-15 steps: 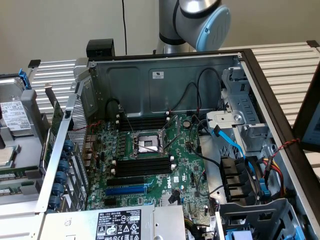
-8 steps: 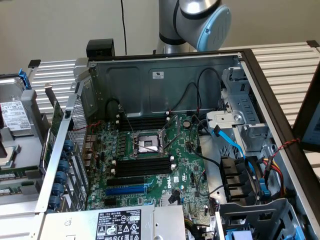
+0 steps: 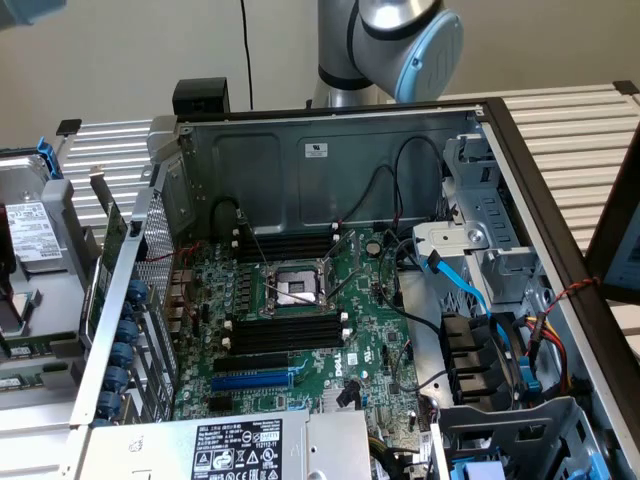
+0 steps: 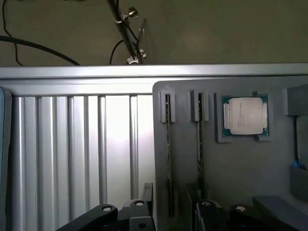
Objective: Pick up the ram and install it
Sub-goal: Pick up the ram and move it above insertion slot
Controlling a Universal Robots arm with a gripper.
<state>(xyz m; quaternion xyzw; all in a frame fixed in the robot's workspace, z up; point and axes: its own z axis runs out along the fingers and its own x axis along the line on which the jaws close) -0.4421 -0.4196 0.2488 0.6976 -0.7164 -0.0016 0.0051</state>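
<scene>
grey tray (image 4: pixel 240 168) with ram (image 4: pixel 168 154) on edge, partly open empty fingers (image 4: pixel 147 197) near it

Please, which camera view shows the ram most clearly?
The wrist view: two ram sticks stand on edge in slots of the grey tray, beside a processor. The exterior view looks into the open computer case, at its black memory slots.
</scene>
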